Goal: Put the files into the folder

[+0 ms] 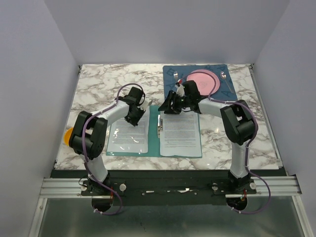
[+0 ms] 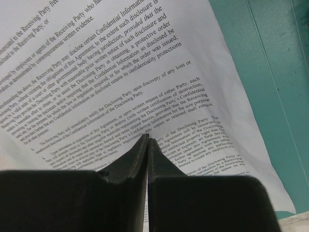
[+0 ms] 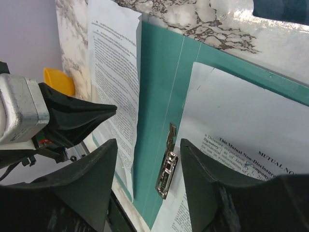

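Note:
The teal folder (image 1: 154,144) lies open on the marble table. One printed sheet (image 1: 180,136) lies on its right half, beside the metal clip (image 1: 159,124) at the spine. A second printed sheet (image 1: 127,138) lies over the left half. My left gripper (image 1: 137,118) is shut, its tips (image 2: 147,140) down on that sheet (image 2: 120,63), with bare teal (image 2: 275,72) to the right. No sheet edge shows between the jaws. My right gripper (image 3: 148,145) is open and empty, its jaws beyond the clip's far end, a little way above the folder (image 3: 159,96).
A dark blue placemat (image 1: 170,74) at the back right holds a pink plate (image 1: 202,81) and cutlery. An orange object (image 1: 67,136) sits at the table's left edge. The two grippers are close together over the folder's far end.

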Controlling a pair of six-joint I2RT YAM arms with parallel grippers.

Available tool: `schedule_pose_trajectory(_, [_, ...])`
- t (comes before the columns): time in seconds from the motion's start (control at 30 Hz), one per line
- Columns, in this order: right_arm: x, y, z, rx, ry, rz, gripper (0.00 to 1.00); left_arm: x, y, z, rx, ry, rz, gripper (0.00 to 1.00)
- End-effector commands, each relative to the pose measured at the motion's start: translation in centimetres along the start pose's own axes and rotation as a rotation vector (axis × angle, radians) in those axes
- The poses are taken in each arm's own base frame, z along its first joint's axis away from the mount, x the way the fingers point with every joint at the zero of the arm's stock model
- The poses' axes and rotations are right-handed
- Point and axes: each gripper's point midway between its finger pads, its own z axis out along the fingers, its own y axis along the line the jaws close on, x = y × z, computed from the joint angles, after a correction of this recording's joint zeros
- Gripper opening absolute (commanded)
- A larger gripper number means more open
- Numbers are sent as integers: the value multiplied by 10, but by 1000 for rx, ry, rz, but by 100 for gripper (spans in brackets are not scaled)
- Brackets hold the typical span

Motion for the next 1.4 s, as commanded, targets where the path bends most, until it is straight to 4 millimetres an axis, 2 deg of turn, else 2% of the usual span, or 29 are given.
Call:
schedule_pose_trajectory(0.0, [4,13,14,-82,25,-9,64,7,-12,6,106,52,-51,13])
schedule_pose_trajectory(0.2, [8,7,26,-95,33,-12,64,15,-17,10,148,80,-51,13])
schedule_pose_trajectory(0.67, [16,1,39,-122,52,-11,59,21,-10,14,129,91,-35,13])
schedule_pose_trajectory(0.83, [23,-4,40,-130,62,1,57,22,-5,11,101,86,-24,13])
schedule_pose_trajectory(1.0, [23,6,39,-192,57,-1,55,25,-1,10,80,93,-12,13])
schedule_pose_trajectory(1.37, [29,7,37,-176,82,-21,51,25,4,7,51,82,-8,12])
